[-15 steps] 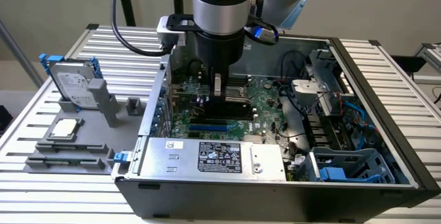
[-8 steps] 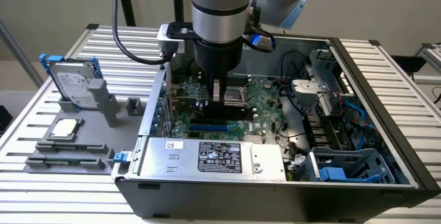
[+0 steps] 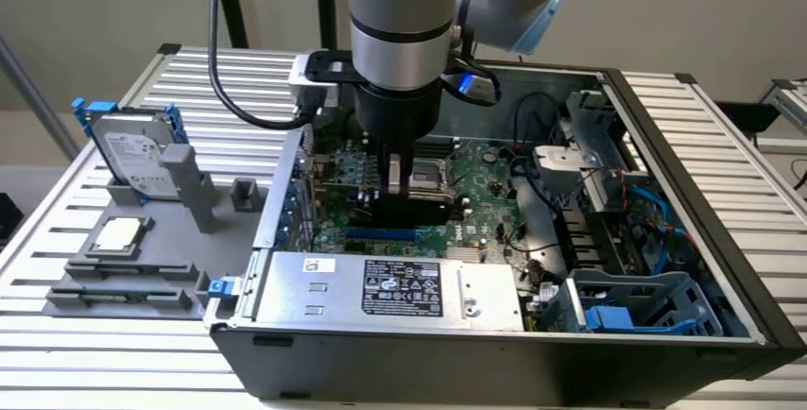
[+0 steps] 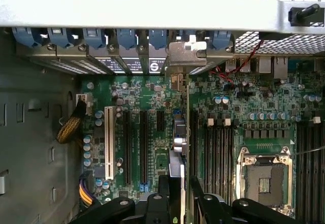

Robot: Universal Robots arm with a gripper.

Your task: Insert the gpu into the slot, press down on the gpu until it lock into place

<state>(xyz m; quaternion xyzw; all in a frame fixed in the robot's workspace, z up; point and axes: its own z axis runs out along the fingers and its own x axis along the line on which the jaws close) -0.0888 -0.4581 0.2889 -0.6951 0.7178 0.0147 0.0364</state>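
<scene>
My pincer [image 4: 179,192] is pinching the gpu [image 3: 420,208] by its upper edge, the card upright, long axis parallel to the slot [image 3: 378,236] directly beneath it on the motherboard [image 3: 489,172]; seating depth cannot be determined.

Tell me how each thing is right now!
gpu: standing on edge, gripped, at the slot
slot: blue end showing beside the gpu
gripper: jaws shut on the gpu
computer case: lying open
processor socket: empty
hard drive: upright in its holder outside the case
</scene>
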